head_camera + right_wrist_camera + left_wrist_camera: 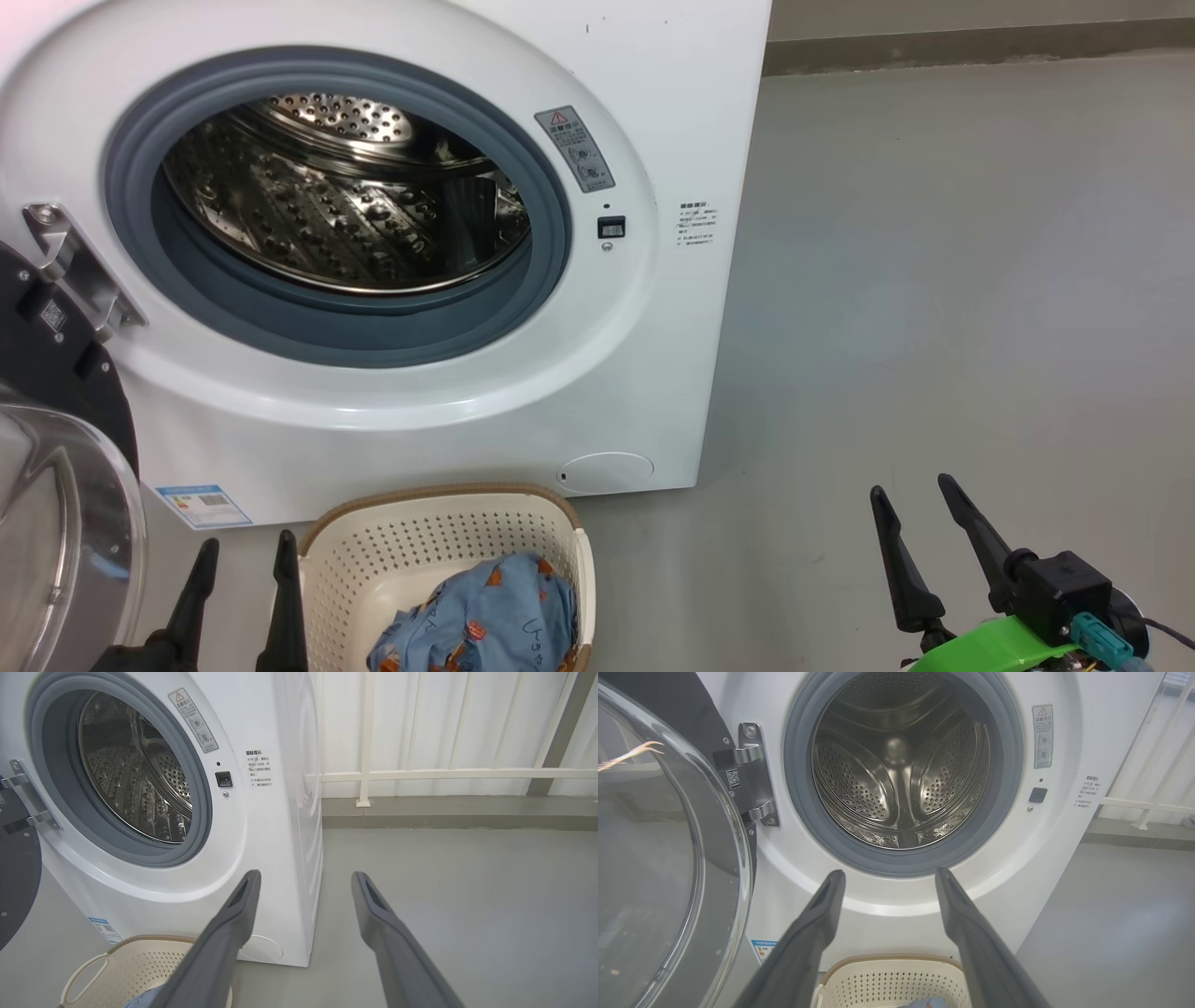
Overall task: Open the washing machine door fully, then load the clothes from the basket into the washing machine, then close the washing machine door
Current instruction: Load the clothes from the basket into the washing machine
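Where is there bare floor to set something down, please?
The bare grey floor right of the white front-loading washing machine is free, back to the wall's base. The perforated steel drum's mouth is open too. Crowded in front: the cream perforated plastic basket sits by the machine, beside the open black-rimmed glass door.

A: Setting identified?
B: Bare laundry corner or test bay; which one cannot be told. A white washing machine [672,373] is stood directly on a plain grey floor [934,280].
A: Surroundings?
B: A white panelled wall [444,718] with a white rail [458,773], and a grey kerb [458,812] below. A laundry basket [439,551] is set in front.
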Controlling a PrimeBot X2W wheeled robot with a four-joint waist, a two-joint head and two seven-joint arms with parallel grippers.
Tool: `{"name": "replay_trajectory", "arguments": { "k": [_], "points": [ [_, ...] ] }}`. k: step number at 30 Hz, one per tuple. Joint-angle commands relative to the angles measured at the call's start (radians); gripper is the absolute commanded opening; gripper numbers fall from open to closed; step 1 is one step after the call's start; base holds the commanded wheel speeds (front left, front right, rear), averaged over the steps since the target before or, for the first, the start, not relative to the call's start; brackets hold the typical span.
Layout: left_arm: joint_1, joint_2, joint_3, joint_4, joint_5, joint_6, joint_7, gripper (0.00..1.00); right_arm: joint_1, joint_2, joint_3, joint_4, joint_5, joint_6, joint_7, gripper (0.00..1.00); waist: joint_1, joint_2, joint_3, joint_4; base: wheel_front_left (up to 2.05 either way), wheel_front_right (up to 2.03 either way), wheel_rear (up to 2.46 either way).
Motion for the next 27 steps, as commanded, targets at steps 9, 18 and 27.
{"name": "replay_trajectory", "arguments": {
  "k": [9, 18, 27],
  "points": [
    [-0.023, 0.015, 0.026, -0.018, -0.006, -0.002, -0.006, 1.00, -0.022, -0.003, 0.026, -0.025, 0.001, 0.002, -0.005, 1.00, 0.0000, 0.0000, 0.005, 0.003, 0.00, 0.00, 0.00],
    [-0.033, 0.020, 0.005, -0.002, -0.023, -0.002, -0.006, 1.00, -0.029, -0.003, 0.032, -0.030, 0.004, 0.002, -0.005, 1.00, 0.0000, 0.0000, 0.038, -0.001, 0.00, 0.00, 0.00],
    [-0.064, 0.039, -0.030, 0.037, -0.054, -0.002, -0.006, 1.00, -0.048, -0.003, 0.024, -0.034, 0.001, 0.002, -0.005, 1.00, 0.0000, 0.0000, 0.106, -0.008, 0.00, 0.00, 0.00]
  ]
}}
